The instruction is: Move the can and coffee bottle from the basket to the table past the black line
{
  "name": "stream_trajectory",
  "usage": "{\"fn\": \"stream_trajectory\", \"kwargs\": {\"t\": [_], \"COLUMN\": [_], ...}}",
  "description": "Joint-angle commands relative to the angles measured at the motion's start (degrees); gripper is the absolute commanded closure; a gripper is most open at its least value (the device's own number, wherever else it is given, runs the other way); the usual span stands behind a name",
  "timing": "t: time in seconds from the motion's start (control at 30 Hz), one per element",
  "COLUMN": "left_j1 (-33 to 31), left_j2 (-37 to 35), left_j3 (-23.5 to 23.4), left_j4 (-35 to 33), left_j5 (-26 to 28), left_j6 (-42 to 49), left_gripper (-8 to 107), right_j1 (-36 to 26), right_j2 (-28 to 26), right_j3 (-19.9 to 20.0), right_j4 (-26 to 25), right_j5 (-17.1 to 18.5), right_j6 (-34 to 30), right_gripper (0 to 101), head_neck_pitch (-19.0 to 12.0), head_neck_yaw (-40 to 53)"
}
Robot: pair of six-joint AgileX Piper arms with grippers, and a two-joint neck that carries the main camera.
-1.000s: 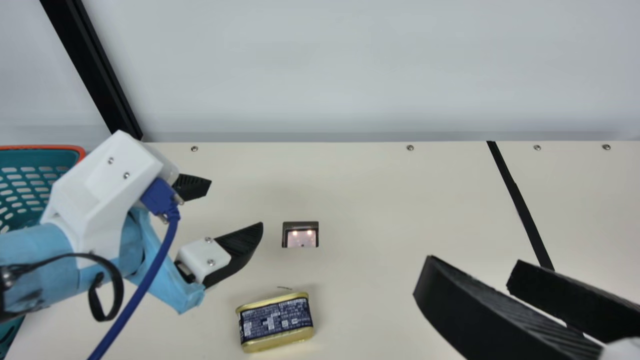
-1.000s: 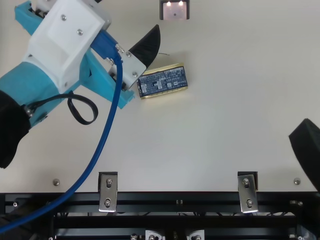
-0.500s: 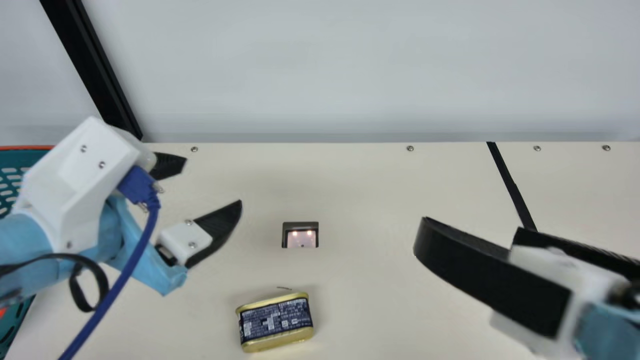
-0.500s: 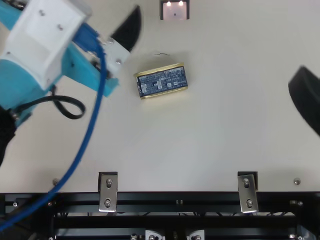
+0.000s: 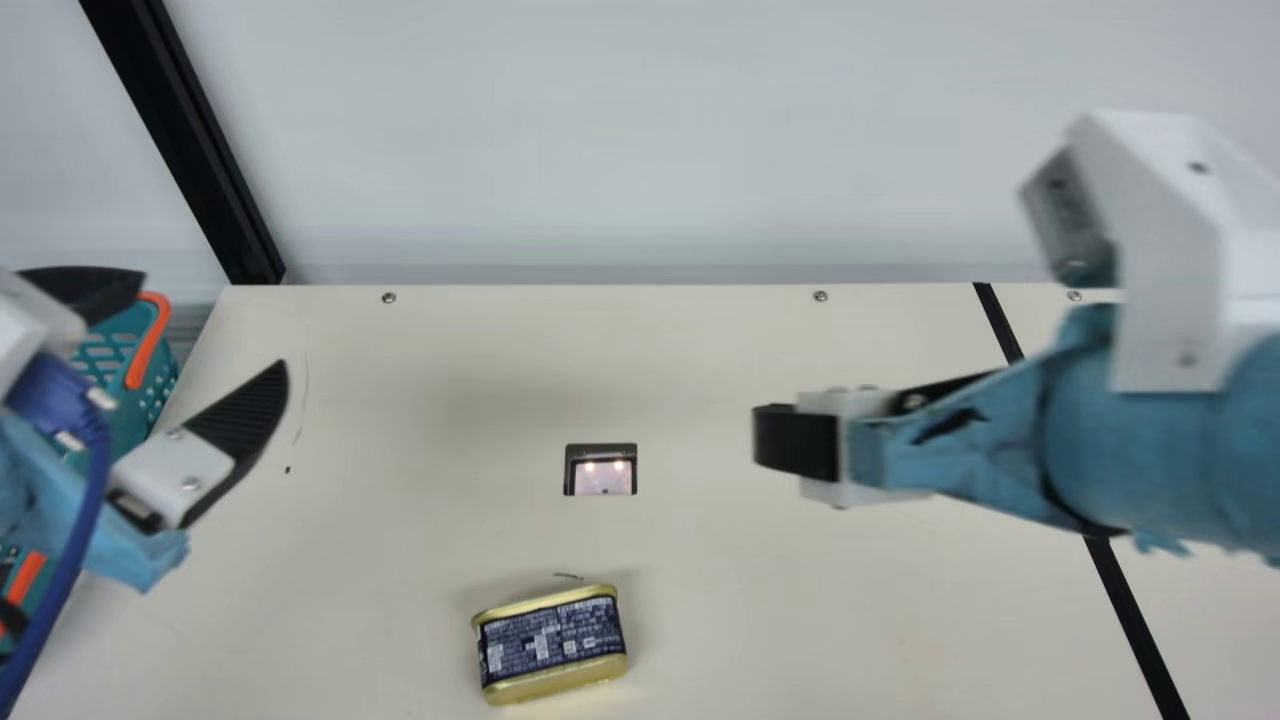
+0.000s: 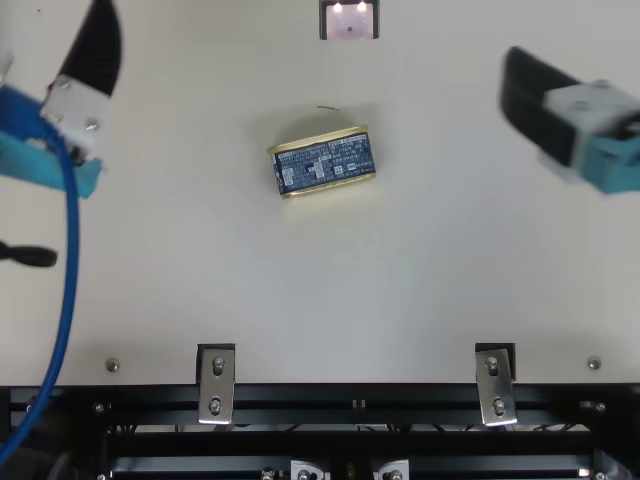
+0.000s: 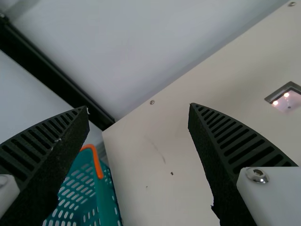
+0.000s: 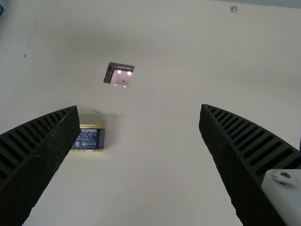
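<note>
and l hand gapes wide, empty, r hand ditto, w/ the can sitting near on the desk, left of the black line!

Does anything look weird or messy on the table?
A few little things. The can lies on its side, a bit crooked. Behind it, a thin dark squiggle sits on the table, like a stray hair. There's a dark speck toward the basket, too. I see no spill.
</note>
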Motion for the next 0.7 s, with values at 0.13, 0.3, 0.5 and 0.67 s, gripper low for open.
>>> {"fn": "stream_trajectory", "kwargs": {"t": [0.13,0.3,0.5,0.67], "left_j1": [1.87,2.13,2.22,2.25], "left_j2": [-5.71,-9.86,-14.12,-14.66], "left_j3": [5.38,9.13,12.75,13.21], "left_j4": [2.74,2.71,2.03,2.05], "left_j5": [-0.41,0.12,1.33,1.48], "left_j6": [-4.2,-7.57,-10.62,-11.0], "left_gripper": [9,9,9,9], "right_j1": [5.89,8.93,10.75,10.86], "right_j2": [8.88,13.35,15.87,16.84], "right_j3": [-5.61,-9.09,-11.01,-11.38], "right_j4": [-0.5,0.76,1.52,1.08], "right_j5": [2.94,4.51,4.81,4.6], "right_j6": [-5.06,-11.05,-14.22,-15.06], "right_gripper": [0,0,0,0], "head_neck_pitch": [-0.12,-0.12,-0.12,-0.12], "head_neck_yaw": [-0.07,-0.07,-0.07,-0.07]}}
